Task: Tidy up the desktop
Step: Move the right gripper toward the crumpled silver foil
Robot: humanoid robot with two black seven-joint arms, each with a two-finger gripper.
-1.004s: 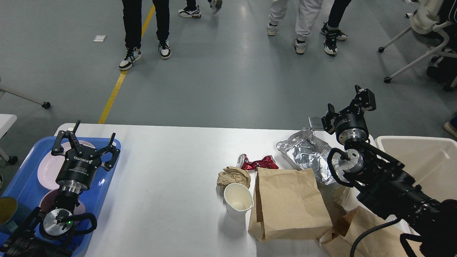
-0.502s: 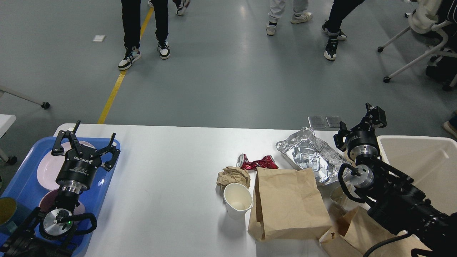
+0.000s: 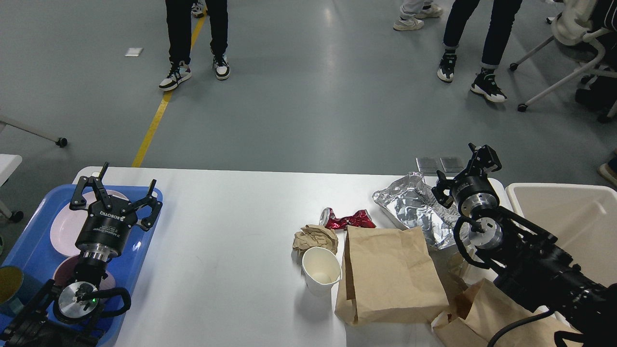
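Observation:
The white desktop (image 3: pixel 226 217) holds litter at its right half: a crumpled foil tray (image 3: pixel 412 207), a crushed red can (image 3: pixel 348 220), a brown paper ball (image 3: pixel 315 237), a white paper cup (image 3: pixel 321 271), a large brown paper bag (image 3: pixel 389 274) and a second brown bag (image 3: pixel 487 313) at the front right. My right gripper (image 3: pixel 463 172) is open and empty above the foil tray's far right end. My left gripper (image 3: pixel 114 192) is open and empty above the blue tray (image 3: pixel 144 241).
The blue tray holds pink plates (image 3: pixel 67 229) and a cup (image 3: pixel 9 284). A beige bin (image 3: pixel 573 226) stands right of the desktop. People and wheeled chairs are on the floor beyond the far edge.
My right gripper came down and slightly sideways over the foil tray's end. My left arm has not moved. People behind walked on.

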